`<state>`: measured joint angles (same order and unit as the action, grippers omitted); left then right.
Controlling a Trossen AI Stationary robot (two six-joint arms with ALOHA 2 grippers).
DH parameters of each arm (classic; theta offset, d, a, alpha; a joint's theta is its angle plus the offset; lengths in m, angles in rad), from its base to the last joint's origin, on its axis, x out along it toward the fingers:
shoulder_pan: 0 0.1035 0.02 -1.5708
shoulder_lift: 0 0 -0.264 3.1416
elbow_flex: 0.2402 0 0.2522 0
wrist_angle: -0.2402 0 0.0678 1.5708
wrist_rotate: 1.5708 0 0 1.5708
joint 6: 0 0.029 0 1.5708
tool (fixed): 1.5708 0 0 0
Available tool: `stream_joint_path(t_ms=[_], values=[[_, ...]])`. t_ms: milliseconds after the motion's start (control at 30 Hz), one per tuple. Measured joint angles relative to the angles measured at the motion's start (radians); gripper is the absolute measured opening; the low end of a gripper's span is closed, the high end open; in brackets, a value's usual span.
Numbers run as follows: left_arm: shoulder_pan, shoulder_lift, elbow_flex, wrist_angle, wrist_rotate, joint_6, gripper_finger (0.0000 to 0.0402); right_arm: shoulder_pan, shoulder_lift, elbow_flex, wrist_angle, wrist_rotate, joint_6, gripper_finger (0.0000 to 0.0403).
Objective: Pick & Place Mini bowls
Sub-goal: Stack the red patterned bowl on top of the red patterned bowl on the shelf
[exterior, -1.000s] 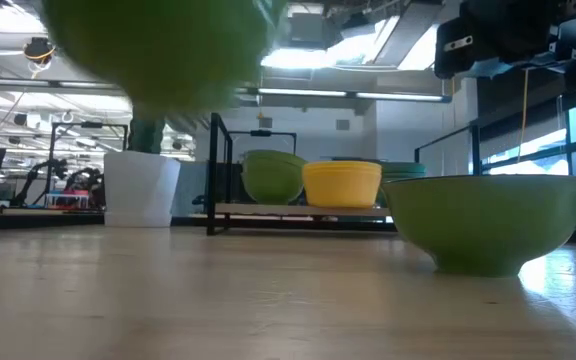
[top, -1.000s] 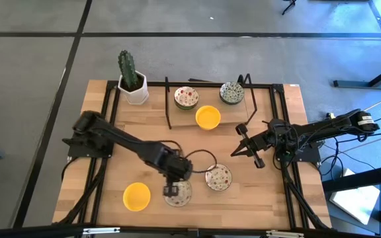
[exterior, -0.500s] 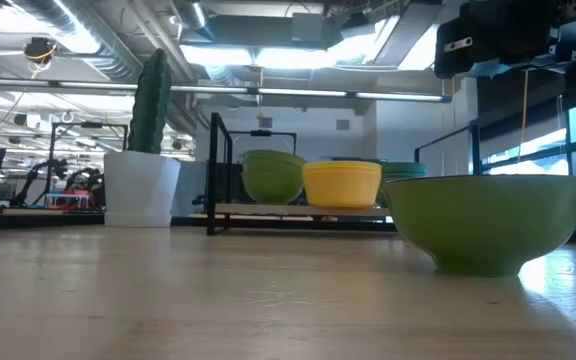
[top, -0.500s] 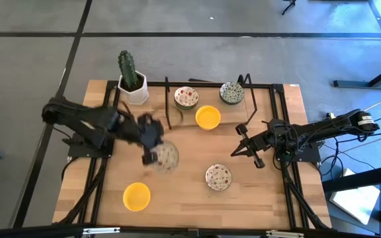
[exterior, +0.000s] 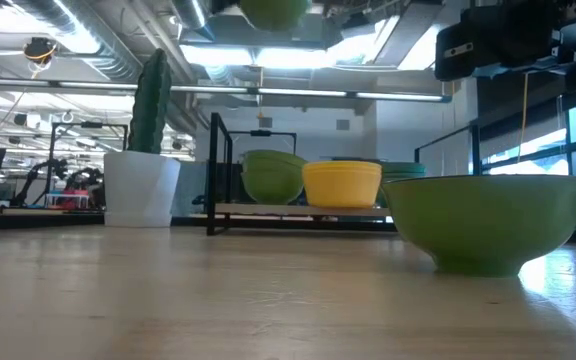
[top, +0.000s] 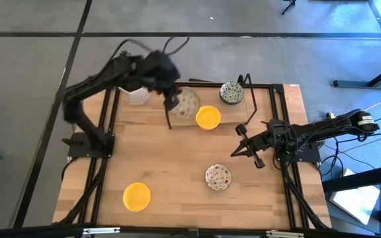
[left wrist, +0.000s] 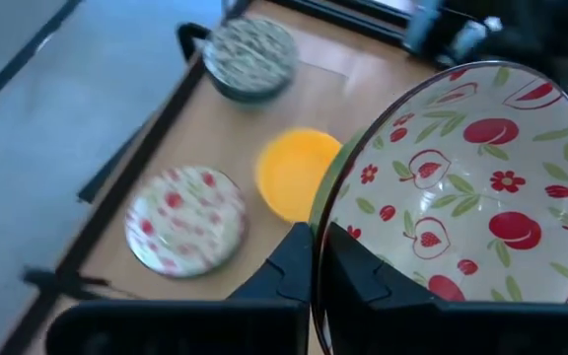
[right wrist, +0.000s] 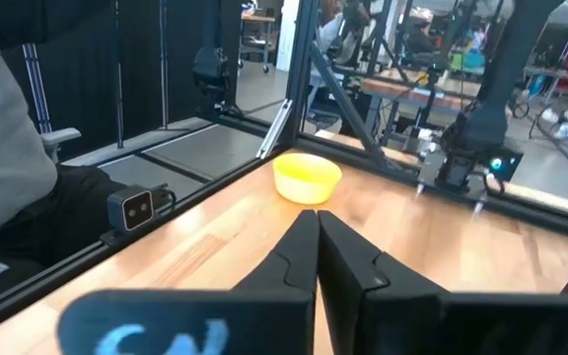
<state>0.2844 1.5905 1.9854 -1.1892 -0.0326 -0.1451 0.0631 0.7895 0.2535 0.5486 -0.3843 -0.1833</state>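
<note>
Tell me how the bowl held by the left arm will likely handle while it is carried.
The floral bowl looks stiff and glossy, so probably slippery; the left gripper pinches only its rim, and it could pivot or slip. It hangs tilted, high above the rack, so a drop would likely chip it. It seems light for its size.

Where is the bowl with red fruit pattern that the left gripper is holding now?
In the high view, the red-patterned bowl hangs in the left gripper over the table's far side, above the rack, beside the yellow bowl.
</note>
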Motion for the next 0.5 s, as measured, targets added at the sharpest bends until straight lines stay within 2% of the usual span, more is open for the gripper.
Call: stream_joint_path(t_ms=[133,333,500], values=[[0.102,0.147,0.135,-0.040,0.033,0.052,0.0004,0.000,0.001,0.000,-0.016,0.000,0.022,0.0008],[0.214,0.359,0.355,-0.246,0.027,0.101,0.0004,0.000,0.000,0.000,-0.024,0.000,0.026,0.0008],[0.289,0.451,0.350,-0.280,0.069,0.140,0.0005,0.000,0.001,0.000,-0.061,0.000,0.025,0.0008]])
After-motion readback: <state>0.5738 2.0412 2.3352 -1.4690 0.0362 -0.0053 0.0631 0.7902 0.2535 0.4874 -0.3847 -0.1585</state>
